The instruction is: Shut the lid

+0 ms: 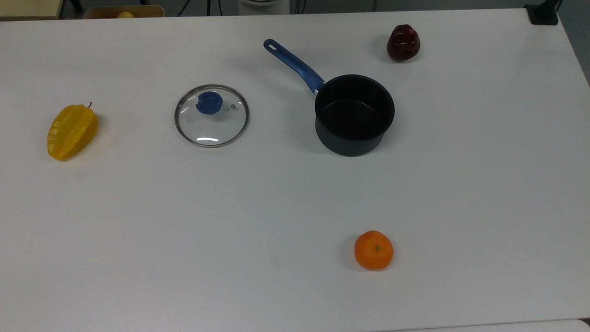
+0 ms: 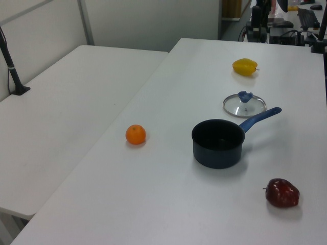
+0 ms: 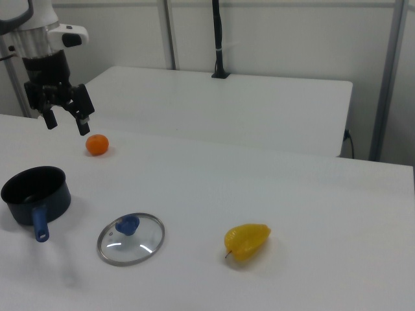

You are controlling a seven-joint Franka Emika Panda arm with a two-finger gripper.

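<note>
White table [image 1: 184, 230] carries everything. Gripper [image 3: 65, 120] hangs high above table in right view, fingers spread apart, nothing between them. Dark saucepan [image 1: 354, 115] uncovered, blue handle pointing to 10 o'clock in top view. Lid [image 1: 211, 115] flat on table, knob up, well apart from saucepan at its 9 o'clock in top view. Yellow starfruit [image 1: 72, 131] farther at 9. Orange [image 1: 374, 250] at saucepan's 6. Dark red fruit [image 1: 403, 43] at 1.
</note>
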